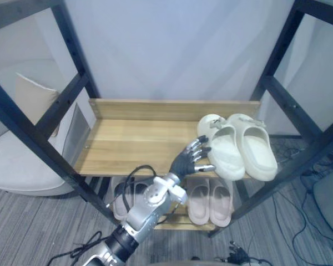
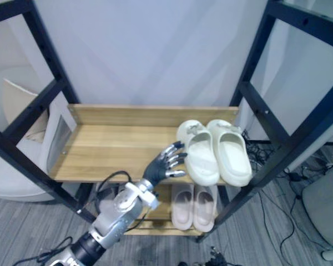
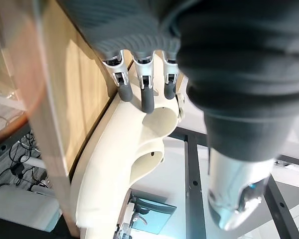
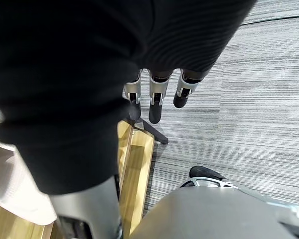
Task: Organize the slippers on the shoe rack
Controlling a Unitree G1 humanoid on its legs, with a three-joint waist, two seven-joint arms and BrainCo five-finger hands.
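Left eye view: squaring up the cream pair on the upper shelf (image 1: 133, 141).
The left hand (image 1: 190, 159), fingers straight and holding nothing, sets its fingertips against the nearer of two cream slippers (image 1: 241, 147) at the shelf's right end. The next move is probably a light sideways push to align them. Two beige slippers (image 1: 210, 200) lie beneath the shelf. The right hand (image 4: 157, 94) hangs idle, fingers relaxed.

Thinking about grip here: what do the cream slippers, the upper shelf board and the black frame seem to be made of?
Cream slippers: likely moulded foam or rubber, matte, thick rounded one-piece shape. Shelf board: wood or wood-look laminate, visible grain. Frame: probably black-painted metal, slim square bars.
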